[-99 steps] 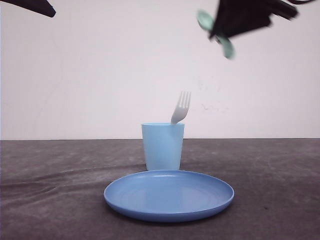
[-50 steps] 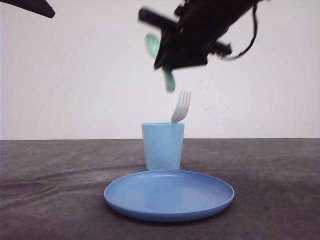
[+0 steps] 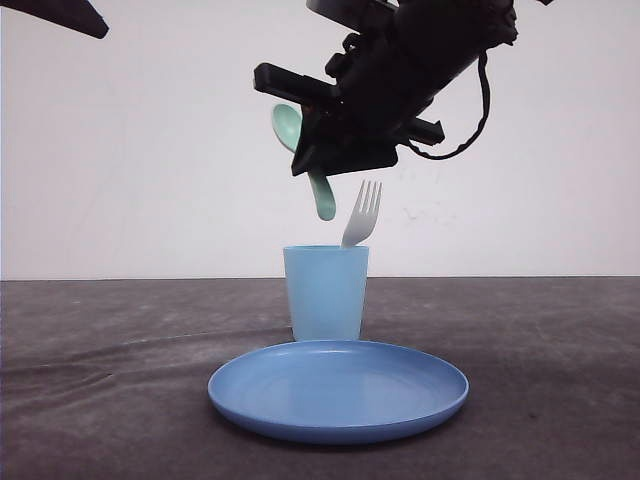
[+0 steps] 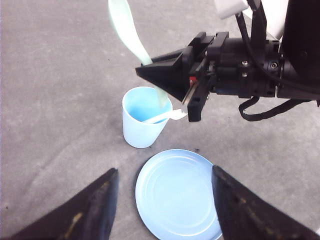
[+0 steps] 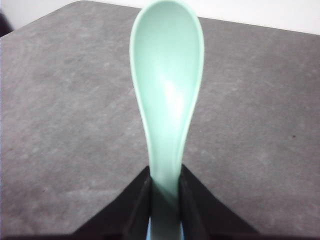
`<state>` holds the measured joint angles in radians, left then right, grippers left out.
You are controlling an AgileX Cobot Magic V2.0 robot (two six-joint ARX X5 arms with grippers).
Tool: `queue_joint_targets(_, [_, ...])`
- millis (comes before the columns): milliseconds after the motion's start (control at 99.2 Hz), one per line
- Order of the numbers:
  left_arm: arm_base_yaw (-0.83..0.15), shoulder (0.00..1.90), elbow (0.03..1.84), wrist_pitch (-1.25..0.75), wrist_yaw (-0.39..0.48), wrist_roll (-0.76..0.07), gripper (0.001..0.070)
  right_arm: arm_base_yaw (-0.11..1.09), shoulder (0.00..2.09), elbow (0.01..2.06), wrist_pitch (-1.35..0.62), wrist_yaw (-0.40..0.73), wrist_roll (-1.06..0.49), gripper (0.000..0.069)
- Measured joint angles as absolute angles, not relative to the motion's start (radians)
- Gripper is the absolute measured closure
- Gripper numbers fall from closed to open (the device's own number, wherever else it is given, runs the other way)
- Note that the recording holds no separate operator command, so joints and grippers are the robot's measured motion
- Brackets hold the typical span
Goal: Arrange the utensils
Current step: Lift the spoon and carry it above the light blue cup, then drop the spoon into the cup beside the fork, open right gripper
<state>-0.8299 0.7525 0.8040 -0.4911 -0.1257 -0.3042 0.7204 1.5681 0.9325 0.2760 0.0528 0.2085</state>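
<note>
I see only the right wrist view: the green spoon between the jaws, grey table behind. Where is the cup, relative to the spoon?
Observer: In the front view, the spoon hangs handle down just above the cup, not yet inside.
Operator: Is the cup empty?
Observer: No. The white fork stands in it, leaning on the right side of the rim, tines up.
Operator: What is the left arm doing?
Observer: The left gripper hovers high over the plate, jaws open, holding nothing.
</note>
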Motion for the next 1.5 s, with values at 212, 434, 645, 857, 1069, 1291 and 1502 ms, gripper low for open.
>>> queue_joint_targets(212, [-0.830, 0.752, 0.804, -0.492, -0.126, -0.305, 0.0355, 0.720, 1.578, 0.933, 0.276, 0.053, 0.205, 0.0613])
queue_joint_targets(434, [-0.830, 0.752, 0.804, -0.493, -0.126, -0.304, 0.0355, 0.720, 1.611, 0.933, 0.270, 0.053, 0.205, 0.0613])
queue_joint_targets(645, [-0.830, 0.752, 0.804, -0.494, -0.126, -0.305, 0.0355, 0.718, 1.623, 0.933, 0.262, 0.053, 0.205, 0.0613])
queue_joint_targets(857, [-0.830, 0.752, 0.804, -0.494, -0.126, -0.305, 0.0355, 0.713, 1.624, 0.933, 0.261, 0.053, 0.205, 0.0486])
queue_joint_targets(1069, [-0.830, 0.752, 0.804, -0.494, -0.126, -0.304, 0.0355, 0.713, 1.624, 0.933, 0.263, 0.053, 0.205, 0.0323])
queue_joint_targets(1291, [-0.830, 0.752, 0.804, -0.494, -0.126, -0.304, 0.0355, 0.713, 1.618, 0.933, 0.275, 0.053, 0.205, 0.0316])
queue_joint_targets(1502, [-0.830, 0.752, 0.804, -0.494, -0.126, -0.305, 0.0355, 0.714, 1.510, 0.964, 0.175, 0.052, 0.205, 0.0316])
